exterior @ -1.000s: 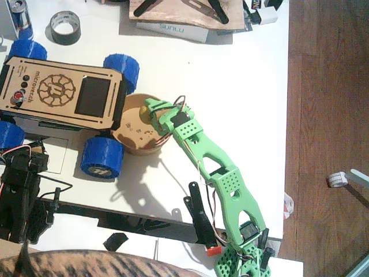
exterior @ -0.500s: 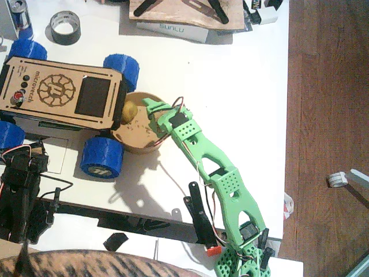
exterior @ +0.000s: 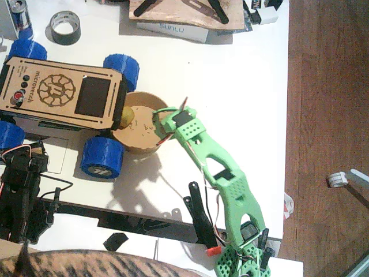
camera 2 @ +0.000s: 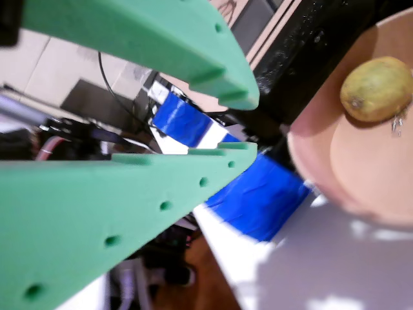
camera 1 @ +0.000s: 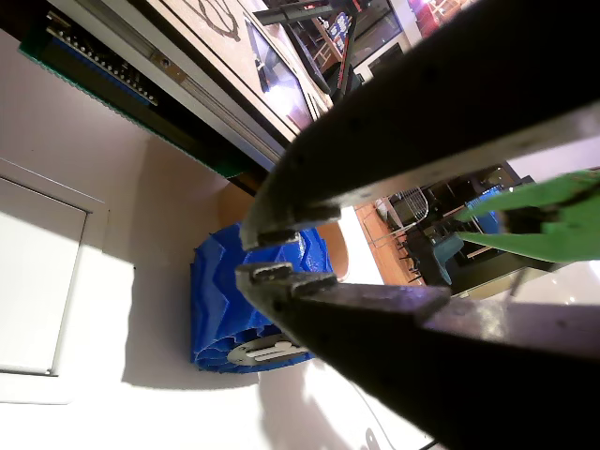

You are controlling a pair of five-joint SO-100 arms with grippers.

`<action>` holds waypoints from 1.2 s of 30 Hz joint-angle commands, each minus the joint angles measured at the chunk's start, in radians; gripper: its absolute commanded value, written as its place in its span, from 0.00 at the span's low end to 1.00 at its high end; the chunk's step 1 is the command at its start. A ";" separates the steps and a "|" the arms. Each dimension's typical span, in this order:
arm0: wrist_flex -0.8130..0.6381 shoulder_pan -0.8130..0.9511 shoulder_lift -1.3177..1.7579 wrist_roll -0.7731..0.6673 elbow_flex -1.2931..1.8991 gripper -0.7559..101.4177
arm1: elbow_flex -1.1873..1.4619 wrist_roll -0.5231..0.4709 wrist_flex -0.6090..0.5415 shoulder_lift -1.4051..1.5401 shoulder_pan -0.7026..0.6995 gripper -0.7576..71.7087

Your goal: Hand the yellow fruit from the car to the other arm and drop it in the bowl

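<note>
so the lemon [exterior: 127,115] is already sitting inside the bowl [exterior: 141,145], tucked against the left wall right by the car's edge, and the green gripper [exterior: 154,124] hangs over the right side of the bowl with nothing in it. in a wrist view the two green fingers [camera 2: 213,155] are spread a bit with just empty gap between them, and the lemon [camera 2: 376,88] lies off to the side of the tips on the bowl's floor [camera 2: 368,174], not between them. so the fruit is to the left of the green pincer, and it's roundish so no real long axis to worry about. looks to me like the drop is done and what's left is just pulling the green arm [exterior: 222,179] back without clipping the rim. the black arm [exterior: 20,190] is parked low at the left front corner, well away from the bowl, and its gripper [camera 1: 272,255] shows the tips nearly pressed together, only a thin slit, holding nothing. right in front of it is a blue wheel [camera 1: 253,300] of the car [exterior: 63,92], which sits touching or just beside the bowl. farther back there's a grey tape roll [exterior: 65,27], a can [exterior: 20,14] and a wooden board with black legs [exterior: 184,11], none of it in the way.
</note>
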 commanded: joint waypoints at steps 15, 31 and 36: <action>0.011 -0.005 0.097 0.002 0.066 0.01 | 0.776 0.021 -0.003 1.052 0.083 0.01; 0.011 -0.005 0.097 0.002 0.066 0.01 | 1.448 -0.092 -0.164 1.729 0.334 0.01; 0.011 -0.005 0.097 0.002 0.066 0.01 | 1.623 -0.132 -0.235 1.868 0.350 0.01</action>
